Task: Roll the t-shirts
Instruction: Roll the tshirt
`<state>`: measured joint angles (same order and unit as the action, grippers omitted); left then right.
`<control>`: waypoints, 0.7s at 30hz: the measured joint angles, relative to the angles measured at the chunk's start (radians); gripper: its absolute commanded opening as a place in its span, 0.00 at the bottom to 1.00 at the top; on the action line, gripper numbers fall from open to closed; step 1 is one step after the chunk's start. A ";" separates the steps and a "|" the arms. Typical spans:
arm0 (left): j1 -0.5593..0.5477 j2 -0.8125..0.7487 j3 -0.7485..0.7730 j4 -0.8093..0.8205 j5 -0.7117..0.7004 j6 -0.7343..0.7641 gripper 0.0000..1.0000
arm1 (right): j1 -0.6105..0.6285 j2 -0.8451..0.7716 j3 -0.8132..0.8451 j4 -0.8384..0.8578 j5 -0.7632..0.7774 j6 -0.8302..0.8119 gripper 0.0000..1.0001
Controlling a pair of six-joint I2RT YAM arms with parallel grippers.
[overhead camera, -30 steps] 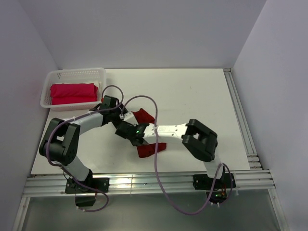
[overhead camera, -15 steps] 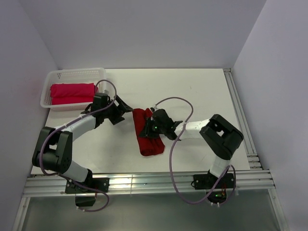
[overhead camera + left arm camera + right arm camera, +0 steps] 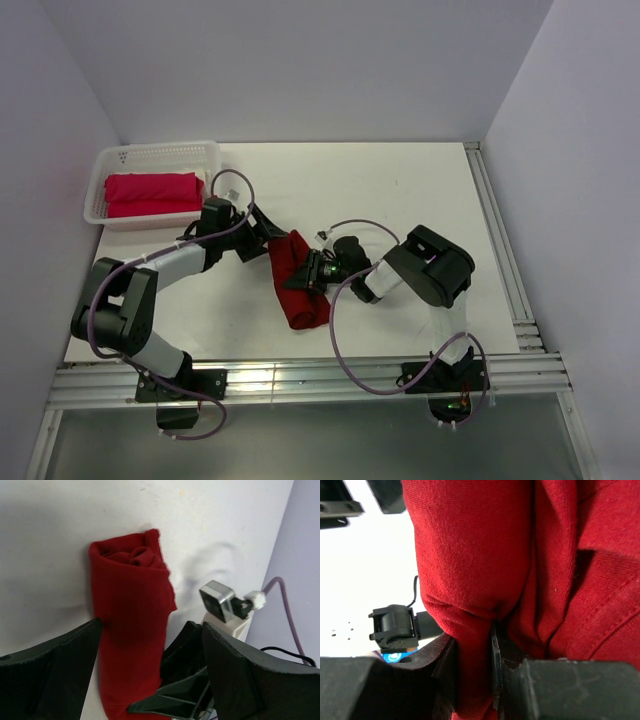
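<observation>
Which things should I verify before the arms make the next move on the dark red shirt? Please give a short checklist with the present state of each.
1. Right gripper holds the dark red shirt: ok, shut on a fold.
2. Left gripper ready to grasp: ok, open, one finger on each side of the shirt.
3. Roll is tight: cannot tell; one end looks coiled, but loose folds show at the right gripper.
4. Shirt lies fully on the table: ok.
5. Brighter shirt out of the way: ok, it lies in the basket.
</observation>
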<state>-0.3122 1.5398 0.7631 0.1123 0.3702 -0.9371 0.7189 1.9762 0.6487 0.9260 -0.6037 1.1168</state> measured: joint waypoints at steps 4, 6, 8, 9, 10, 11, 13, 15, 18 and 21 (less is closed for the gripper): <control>-0.001 0.026 -0.017 0.002 -0.002 0.012 0.85 | -0.006 0.009 0.002 0.009 -0.020 0.008 0.00; -0.001 0.046 -0.017 -0.001 -0.004 0.018 0.85 | -0.008 0.010 0.008 0.002 -0.028 0.005 0.00; -0.005 0.063 -0.017 -0.005 -0.010 0.020 0.85 | -0.009 0.010 0.018 -0.014 -0.037 -0.002 0.00; -0.008 0.071 -0.017 -0.004 -0.010 0.023 0.85 | -0.009 0.010 0.024 -0.026 -0.041 -0.008 0.00; -0.013 0.080 -0.016 -0.003 -0.011 0.027 0.85 | -0.009 0.010 0.031 -0.037 -0.043 -0.013 0.00; -0.017 0.092 -0.014 -0.003 -0.012 0.027 0.86 | -0.009 0.010 0.037 -0.050 -0.046 -0.019 0.00; -0.029 0.111 -0.002 -0.002 -0.009 0.027 0.85 | -0.009 0.010 0.050 -0.074 -0.054 -0.031 0.00; -0.042 0.122 0.023 -0.006 -0.019 0.034 0.81 | -0.009 0.010 0.061 -0.092 -0.060 -0.041 0.00; -0.060 0.156 0.069 -0.029 -0.038 0.042 0.53 | -0.010 0.010 0.072 -0.114 -0.066 -0.053 0.00; -0.067 0.195 0.097 -0.058 -0.065 0.050 0.30 | -0.010 0.010 0.083 -0.136 -0.071 -0.064 0.00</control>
<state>-0.3794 1.7351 0.8597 0.0547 0.3050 -0.8867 0.7086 1.9865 0.7319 0.7902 -0.6746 1.0527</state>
